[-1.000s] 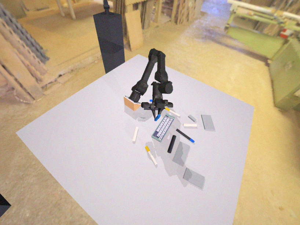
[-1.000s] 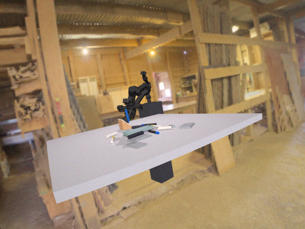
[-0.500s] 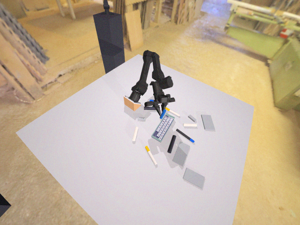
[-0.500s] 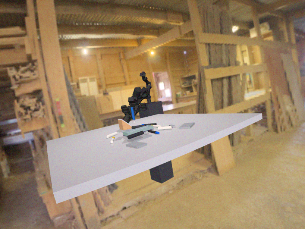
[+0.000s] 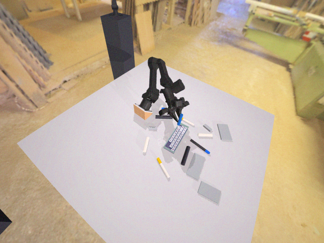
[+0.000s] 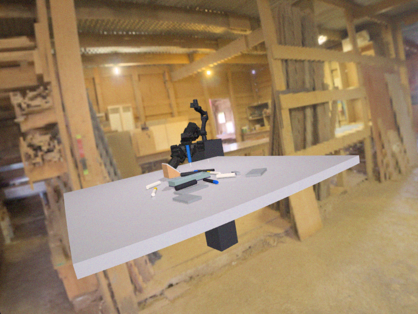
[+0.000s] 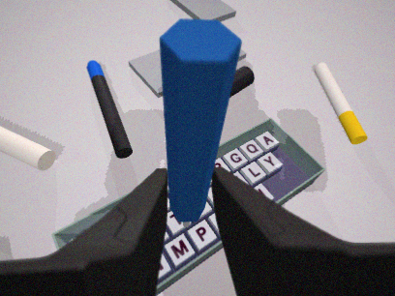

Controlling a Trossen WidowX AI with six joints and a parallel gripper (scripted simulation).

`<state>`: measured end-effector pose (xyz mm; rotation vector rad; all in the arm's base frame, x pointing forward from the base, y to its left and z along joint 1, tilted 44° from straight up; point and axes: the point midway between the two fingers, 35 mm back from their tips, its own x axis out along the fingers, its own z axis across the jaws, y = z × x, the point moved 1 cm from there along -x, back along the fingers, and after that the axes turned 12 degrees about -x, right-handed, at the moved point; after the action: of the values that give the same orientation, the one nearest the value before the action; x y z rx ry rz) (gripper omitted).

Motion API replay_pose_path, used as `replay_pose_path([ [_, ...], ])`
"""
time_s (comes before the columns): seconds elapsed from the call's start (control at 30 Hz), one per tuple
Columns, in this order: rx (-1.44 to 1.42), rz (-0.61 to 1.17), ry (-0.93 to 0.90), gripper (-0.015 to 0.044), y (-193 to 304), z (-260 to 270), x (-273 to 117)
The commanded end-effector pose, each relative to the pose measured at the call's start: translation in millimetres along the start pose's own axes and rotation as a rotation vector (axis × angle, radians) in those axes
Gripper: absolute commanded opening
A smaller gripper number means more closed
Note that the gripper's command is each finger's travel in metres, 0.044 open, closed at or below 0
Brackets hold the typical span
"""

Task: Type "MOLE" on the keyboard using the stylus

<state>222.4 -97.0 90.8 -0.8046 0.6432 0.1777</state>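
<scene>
My gripper (image 7: 190,177) is shut on the blue stylus (image 5: 180,119) (image 6: 188,154) (image 7: 199,116), which points down with its thin tip lowest. The keyboard (image 5: 169,150) (image 6: 189,179) (image 7: 294,166) is a green-rimmed tray with white letter keys and lies below the gripper. In the exterior view the tip is above the keyboard, with a gap. In the wrist view the tip appears near the T key (image 7: 175,219) and the P key (image 7: 201,234), with the M key (image 7: 179,249) beside P. The fingers and stylus hide several other keys, and I cannot make out O or E.
A black pen with a blue end (image 5: 200,146) (image 7: 111,116), a black cylinder (image 5: 185,155) and grey plates (image 5: 224,132) (image 5: 209,192) lie beyond the keyboard. A white stick (image 5: 146,144) and a yellow-ended white pen (image 5: 163,168) (image 7: 333,89) lie nearby. An orange block (image 5: 141,111) stands at the arm's foot.
</scene>
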Motion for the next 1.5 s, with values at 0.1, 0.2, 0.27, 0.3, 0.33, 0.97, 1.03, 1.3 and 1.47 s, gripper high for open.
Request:
replay_pose_path([
  [0.1,0.001,-0.007,-0.011,0.0000,7.1,3.5,4.0],
  [0.2,0.001,-0.006,-0.011,0.0000,14.8,5.4,8.8],
  [0.27,0.001,-0.007,-0.011,0.0000,20.3,6.7,11.9],
  [0.3,0.001,-0.007,-0.011,0.0000,23.2,7.4,13.3],
  [0.33,0.001,-0.007,-0.012,0.0000,26.0,8.1,14.7],
  [0.97,0.002,-0.008,-0.013,0.0081,35.5,9.6,21.0],
  [1.03,0.002,-0.008,-0.013,0.0081,36.6,9.9,21.7],
  [1.3,0.002,-0.008,-0.013,0.0081,40.5,10.8,24.1],
  [1.47,0.002,-0.008,-0.013,0.0081,42.9,11.3,25.6],
])
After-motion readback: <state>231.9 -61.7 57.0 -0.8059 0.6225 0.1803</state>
